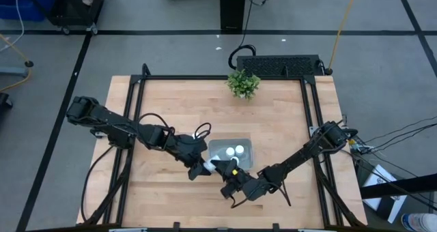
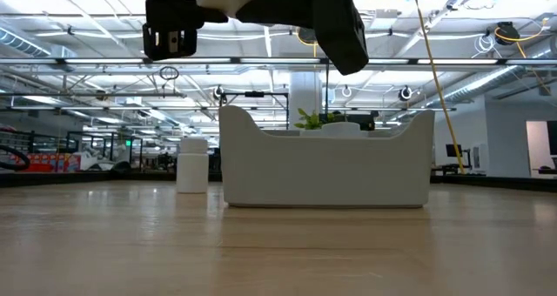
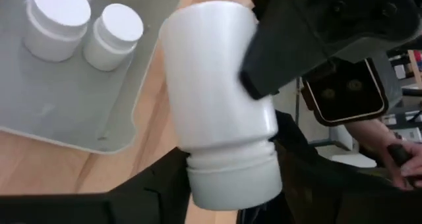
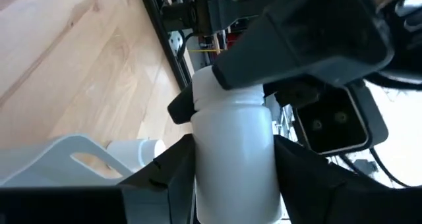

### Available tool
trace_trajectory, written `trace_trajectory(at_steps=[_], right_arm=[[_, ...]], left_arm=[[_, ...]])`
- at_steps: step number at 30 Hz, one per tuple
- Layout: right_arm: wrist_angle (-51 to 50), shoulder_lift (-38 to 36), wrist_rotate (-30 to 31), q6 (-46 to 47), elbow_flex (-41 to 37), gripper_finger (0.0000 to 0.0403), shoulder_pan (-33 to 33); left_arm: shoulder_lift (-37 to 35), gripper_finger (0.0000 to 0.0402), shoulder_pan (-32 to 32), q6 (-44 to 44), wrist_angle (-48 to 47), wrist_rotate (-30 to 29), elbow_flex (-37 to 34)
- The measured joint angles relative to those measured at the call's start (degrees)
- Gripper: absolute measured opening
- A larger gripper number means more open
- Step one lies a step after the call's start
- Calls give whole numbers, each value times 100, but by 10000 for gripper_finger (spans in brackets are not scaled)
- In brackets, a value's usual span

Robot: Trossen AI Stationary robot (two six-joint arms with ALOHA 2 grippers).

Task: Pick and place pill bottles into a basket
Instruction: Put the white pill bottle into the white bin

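One white pill bottle [image 1: 221,166] hangs in the air between my two grippers, just off the near edge of the pale grey-blue basket [image 1: 247,145]. My left gripper [image 1: 209,166] is letting go of its cap end and my right gripper [image 1: 232,175] is shut on its body. Three more white bottles [image 3: 59,20] [image 3: 112,33] stand upright on the basket's floor. Another bottle [image 2: 192,164] stands upright on the table beside the basket and also shows in the right wrist view [image 4: 135,151]. My left gripper still has the bottle's cap end [image 3: 231,178] between its two fingers, coming from the table's left. The bottle is lifted clear of the table and lies roughly level, its body pointing away from the fingers. My right gripper pinches the bottle's body [image 4: 231,151] between its two fingers, which come from the table's near right. The cap end [image 4: 217,85] sticks out beyond the fingers toward my left gripper.
A small green plant [image 1: 243,84] stands at the table's far edge. Bare wood lies left, right and far of the basket. A person's hand [image 3: 402,155] shows beyond the table in the left wrist view.
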Motion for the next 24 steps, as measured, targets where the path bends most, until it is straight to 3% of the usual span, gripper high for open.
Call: trace_trajectory(at_steps=[8,12,17,20,24], right_arm=[[-11,0,621,112,0,166,7],[-129,-4,1049,554,-3,164,70],[-255,-31,1072,1337,-142,163,238],[-289,-129,1161,1731,-268,163,324],[-273,-336,1152,2381,-364,163,431]], left_arm=[[0,234,-115,454,45,-464,0],[0,235,-272,785,25,-828,0],[0,236,-534,1280,22,-1245,2],[0,236,-728,1619,23,-1752,2],[-42,236,-1007,2142,32,-2921,2]])
